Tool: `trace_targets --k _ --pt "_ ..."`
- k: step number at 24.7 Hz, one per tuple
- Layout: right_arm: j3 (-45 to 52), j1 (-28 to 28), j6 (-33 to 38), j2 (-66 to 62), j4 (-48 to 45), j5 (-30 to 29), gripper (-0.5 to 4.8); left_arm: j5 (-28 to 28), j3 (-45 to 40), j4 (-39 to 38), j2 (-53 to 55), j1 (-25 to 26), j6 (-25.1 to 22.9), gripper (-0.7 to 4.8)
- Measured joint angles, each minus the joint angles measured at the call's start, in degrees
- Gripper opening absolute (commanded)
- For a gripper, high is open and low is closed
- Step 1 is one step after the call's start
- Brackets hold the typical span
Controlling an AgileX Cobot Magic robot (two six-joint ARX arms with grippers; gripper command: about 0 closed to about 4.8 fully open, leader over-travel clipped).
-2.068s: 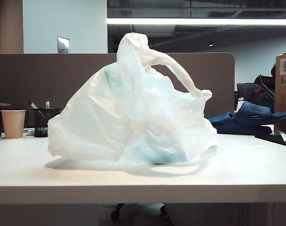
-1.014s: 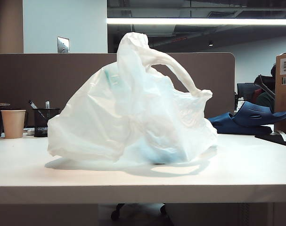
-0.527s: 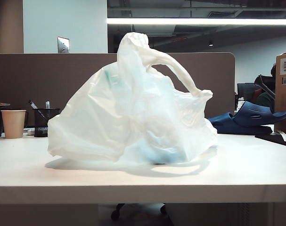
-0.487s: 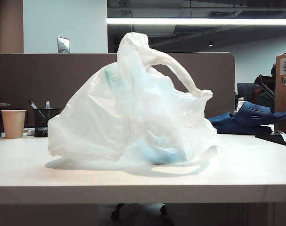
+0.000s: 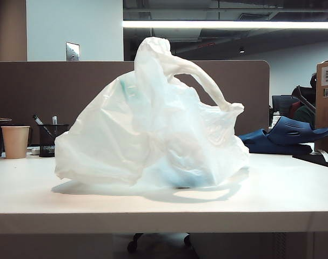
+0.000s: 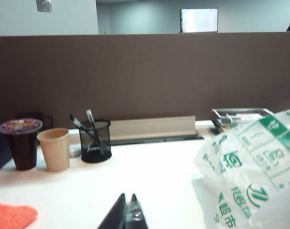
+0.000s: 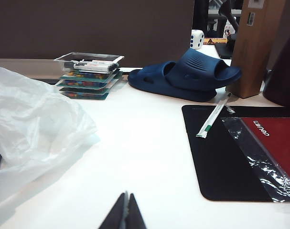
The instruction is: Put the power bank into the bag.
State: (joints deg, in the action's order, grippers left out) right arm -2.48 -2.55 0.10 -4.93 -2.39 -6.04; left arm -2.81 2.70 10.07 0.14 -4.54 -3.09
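The white rectangular table (image 5: pixel 293 197) carries every item in view. At its centre in the exterior view stands the large translucent white plastic carrier bag (image 5: pixel 153 129), bunched upright, with one loop handle arching from 12 o'clock down toward 3 o'clock. Green printed lettering shows on the bag (image 6: pixel 252 171) in the left wrist view. A pale blue mass shows faintly through the lower wall of the bag; what it is cannot be told. The flat black power bank is visible in no view, so its location cannot be stated.

At 3 o'clock from the bag, well apart, lie the dark blue rubber sandals (image 5: pixel 285 136), one resting on the other, also seen in the right wrist view (image 7: pixel 185 76). Near them lies a flat black mat (image 7: pixel 216 152) bearing a red plastic-wrapped book (image 7: pixel 276 143) and a wrapped white straw (image 7: pixel 212 117). A stack of clear plastic boxes (image 7: pixel 87 76) sits behind the bag.

At 9 o'clock from the bag stand a black mesh pen holder (image 5: pixel 51 139) and a tan paper cup (image 5: pixel 15 141), just beside each other. A dark lidded drink cup (image 6: pixel 21 143) stands beside the paper cup.

Left gripper (image 6: pixel 128 214): fingers clenched together, empty, low over the table near the bag. Right gripper (image 7: pixel 124 212): fingers clenched together, empty, low over the table beside the bag.
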Motion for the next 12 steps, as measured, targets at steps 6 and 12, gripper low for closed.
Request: trace_targets --k 6,12 --pt "0.0 0.0 -1.4 0.0 -0.8 0.0 -0.09 0.0 -1.6 2.3 0.0 0.0 -0.1 -0.06" --pt "0.7 0.0 -2.0 0.0 -1.8 1.1 -0.08 0.0 -2.4 2.5 0.0 0.0 -0.7 -0.06"
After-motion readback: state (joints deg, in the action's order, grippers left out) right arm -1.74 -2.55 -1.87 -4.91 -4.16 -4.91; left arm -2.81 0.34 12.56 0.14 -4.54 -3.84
